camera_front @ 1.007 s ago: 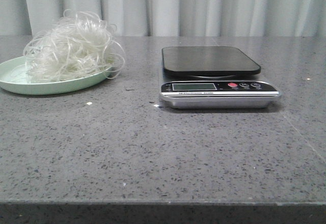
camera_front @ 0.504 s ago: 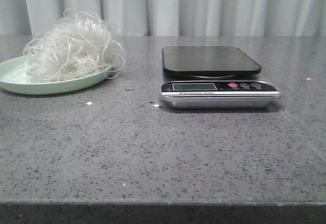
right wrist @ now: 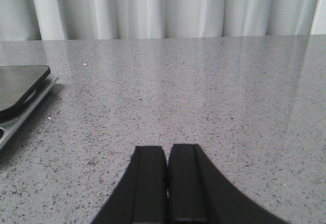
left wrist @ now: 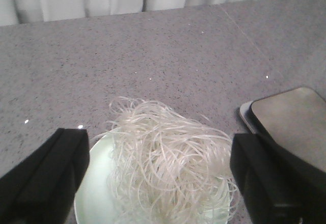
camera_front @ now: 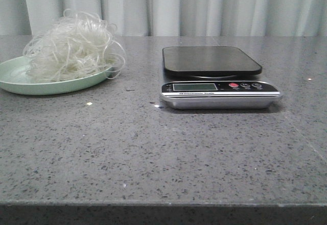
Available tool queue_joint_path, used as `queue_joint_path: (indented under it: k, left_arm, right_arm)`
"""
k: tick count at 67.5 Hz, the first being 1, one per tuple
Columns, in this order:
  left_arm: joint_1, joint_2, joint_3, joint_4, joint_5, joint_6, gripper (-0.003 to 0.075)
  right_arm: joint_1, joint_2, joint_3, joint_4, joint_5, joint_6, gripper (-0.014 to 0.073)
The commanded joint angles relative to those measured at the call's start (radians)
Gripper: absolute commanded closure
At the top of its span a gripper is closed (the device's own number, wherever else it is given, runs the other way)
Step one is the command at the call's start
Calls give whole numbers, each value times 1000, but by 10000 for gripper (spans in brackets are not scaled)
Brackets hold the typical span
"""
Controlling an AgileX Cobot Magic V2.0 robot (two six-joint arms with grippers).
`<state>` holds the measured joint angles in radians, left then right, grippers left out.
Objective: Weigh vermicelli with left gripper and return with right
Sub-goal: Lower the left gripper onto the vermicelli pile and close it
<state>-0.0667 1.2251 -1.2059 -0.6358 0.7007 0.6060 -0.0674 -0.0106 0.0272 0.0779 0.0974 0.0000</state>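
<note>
The vermicelli [camera_front: 71,46] is a fluffy whitish clump of thin strands lying on a pale green plate [camera_front: 20,84] at the far left of the table. The kitchen scale [camera_front: 217,76] with a dark platform stands at the middle, bare. In the left wrist view my left gripper [left wrist: 160,178] is wide open above the vermicelli [left wrist: 165,163], one black finger on each side of the clump, not touching it. The plate [left wrist: 94,196] shows beneath. My right gripper [right wrist: 168,155] is shut and empty, low over bare table to the right of the scale [right wrist: 18,89]. Neither gripper shows in the front view.
The grey speckled table [camera_front: 153,148] ends at a front edge close to the camera. A pale curtain [camera_front: 204,5] hangs behind the table. A small white crumb [camera_front: 89,103] lies in front of the plate.
</note>
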Motion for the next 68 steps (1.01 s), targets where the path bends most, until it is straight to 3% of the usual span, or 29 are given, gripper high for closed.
queue_joint_path:
  k: [1,9,20,33,48,58,68]
  left_arm:
    - [-59,50,-65,-60,-35,159,99]
    - [-140,130,-86,-15,-66,261,100]
    - [-233,231,-87,155,-124,269,100]
    - [-264,331,-87,328,-157,269,100]
    - [-264,393,-87,356,-182,269,113]
    - [-264,409,-87,356,-151,269,255]
    - [-264,409,-87,356,-149,269,508]
  right_arm:
    - [-6,-16,-7,-13,-80,0,442]
    - [-6,-16,-7,-13,-80,0,442]
    - [-6,-16,-7,-13,-80,0,442]
    - [-6,-16,-7,-13,-80,0,442]
    - [-6,-16,-7,-13,-80,0,442]
    - [-6,-16,-7,-13,-80,0,442]
    - [-6,-16,-7,-13,-80,0,442]
